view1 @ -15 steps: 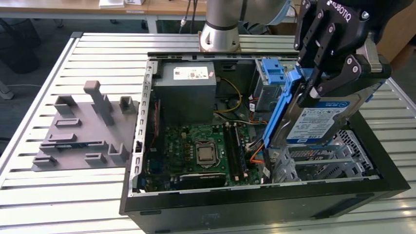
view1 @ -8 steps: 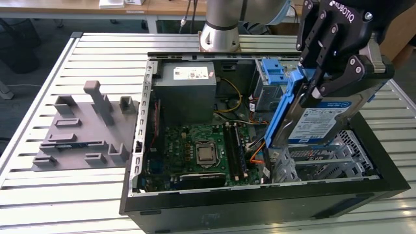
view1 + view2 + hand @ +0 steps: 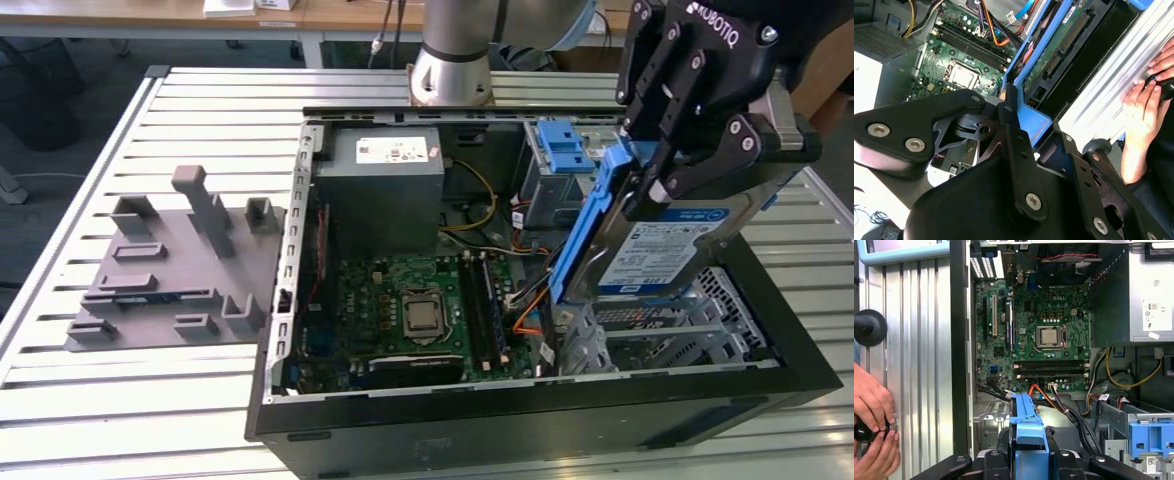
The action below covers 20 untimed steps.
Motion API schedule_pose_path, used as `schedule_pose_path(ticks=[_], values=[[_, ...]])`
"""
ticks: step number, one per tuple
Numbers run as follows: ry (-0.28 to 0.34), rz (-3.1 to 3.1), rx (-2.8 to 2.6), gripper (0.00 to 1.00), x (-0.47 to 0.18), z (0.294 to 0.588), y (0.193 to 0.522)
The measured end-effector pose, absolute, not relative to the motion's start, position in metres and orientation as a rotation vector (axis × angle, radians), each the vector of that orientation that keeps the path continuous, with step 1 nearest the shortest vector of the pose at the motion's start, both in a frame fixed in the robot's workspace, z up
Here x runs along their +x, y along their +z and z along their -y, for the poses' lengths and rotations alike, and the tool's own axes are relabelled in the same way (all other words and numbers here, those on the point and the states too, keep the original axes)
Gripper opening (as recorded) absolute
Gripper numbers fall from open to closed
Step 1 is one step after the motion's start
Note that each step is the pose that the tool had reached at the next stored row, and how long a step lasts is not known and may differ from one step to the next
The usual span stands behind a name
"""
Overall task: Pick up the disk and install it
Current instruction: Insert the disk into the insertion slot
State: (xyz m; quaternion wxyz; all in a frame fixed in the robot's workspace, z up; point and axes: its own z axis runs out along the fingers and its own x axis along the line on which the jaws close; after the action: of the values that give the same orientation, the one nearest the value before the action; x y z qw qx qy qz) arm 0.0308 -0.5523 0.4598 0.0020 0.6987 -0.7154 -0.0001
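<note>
At the exterior view's upper right, the jaws are clamped on the disk and hold it on edge, tilted, over the right end of the open case. The motherboard lies exposed inside. A grey fixture sits on the tabletop at the exterior view's left.

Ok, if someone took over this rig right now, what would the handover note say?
Gripper: shut on the disk, clamping its upper end.
Disk: lifted and steeply tilted, with its lower end over the metal drive cage at the exterior view's right of the open computer case. Whether it touches the cage cannot be told.
Done: the pickup.
Left: the disk is not yet seated in the cage.
Note: a person's hands are on the table beside the case, seen in both wrist views.
</note>
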Motion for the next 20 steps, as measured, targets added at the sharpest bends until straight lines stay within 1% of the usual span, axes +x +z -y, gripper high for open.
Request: schedule_pose_path(ticks=[20], values=[[0.000, 2.245, 2.192, 0.36, 0.0384, 0.5553, 0.4575]])
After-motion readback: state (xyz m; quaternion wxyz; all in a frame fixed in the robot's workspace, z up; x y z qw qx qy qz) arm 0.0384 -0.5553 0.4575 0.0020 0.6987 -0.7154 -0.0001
